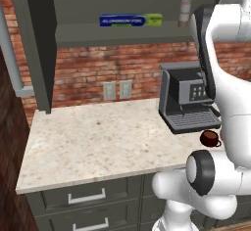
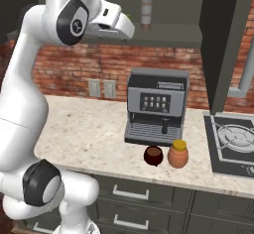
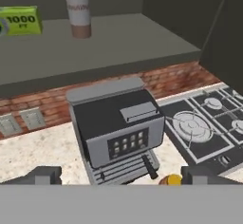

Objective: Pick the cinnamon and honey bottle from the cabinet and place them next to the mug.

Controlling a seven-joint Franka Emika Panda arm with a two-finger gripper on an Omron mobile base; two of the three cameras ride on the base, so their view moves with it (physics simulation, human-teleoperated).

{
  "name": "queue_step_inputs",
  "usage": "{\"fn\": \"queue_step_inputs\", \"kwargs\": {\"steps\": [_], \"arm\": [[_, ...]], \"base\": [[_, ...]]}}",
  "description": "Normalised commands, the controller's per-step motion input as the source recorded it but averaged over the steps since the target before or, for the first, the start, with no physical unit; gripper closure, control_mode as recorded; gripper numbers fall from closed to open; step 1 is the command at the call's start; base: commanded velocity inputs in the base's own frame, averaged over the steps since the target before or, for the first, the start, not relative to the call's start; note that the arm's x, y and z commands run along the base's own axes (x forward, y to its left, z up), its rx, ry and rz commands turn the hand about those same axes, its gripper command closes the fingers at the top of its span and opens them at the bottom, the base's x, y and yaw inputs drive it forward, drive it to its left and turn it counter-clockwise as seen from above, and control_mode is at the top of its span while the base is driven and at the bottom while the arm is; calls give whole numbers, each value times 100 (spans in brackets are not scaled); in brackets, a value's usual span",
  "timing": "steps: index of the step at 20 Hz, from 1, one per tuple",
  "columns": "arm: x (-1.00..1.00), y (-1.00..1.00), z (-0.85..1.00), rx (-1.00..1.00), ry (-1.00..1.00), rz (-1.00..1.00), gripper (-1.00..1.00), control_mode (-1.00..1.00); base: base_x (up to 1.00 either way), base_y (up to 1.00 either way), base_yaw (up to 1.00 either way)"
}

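Observation:
The cinnamon (image 3: 78, 9) stands upright on the cabinet shelf (image 3: 118, 47), a slim tan shaker (image 2: 145, 14) also seen at the shelf's right end (image 1: 185, 11). The honey bottle (image 2: 177, 153), orange with a yellow lid (image 3: 170, 179), stands on the counter just right of the dark brown mug (image 2: 153, 155), in front of the coffee machine. From the left the mug (image 1: 210, 137) shows beside the arm. My gripper (image 3: 122, 175) is open and holds nothing. It hangs high over the counter, short of the shelf and apart from the cinnamon.
A blue foil box (image 1: 130, 19) lies on the shelf left of the cinnamon. The grey coffee machine (image 2: 156, 106) stands against the brick wall. A stove top (image 2: 233, 141) lies to its right. Drawer units with silver handles (image 1: 87, 196) sit below the counter.

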Motion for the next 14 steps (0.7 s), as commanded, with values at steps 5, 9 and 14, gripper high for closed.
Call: {"fn": "queue_step_inputs", "kwargs": {"steps": [5,9,14], "arm": [[26,9,-24,0,-19,13,-100,-100],[39,14,2,0,-17,17,-100,-100],[34,9,32,1,-8,12,-100,-100]], "base": [[0,0,0],[0,0,0],[0,0,0]]}}
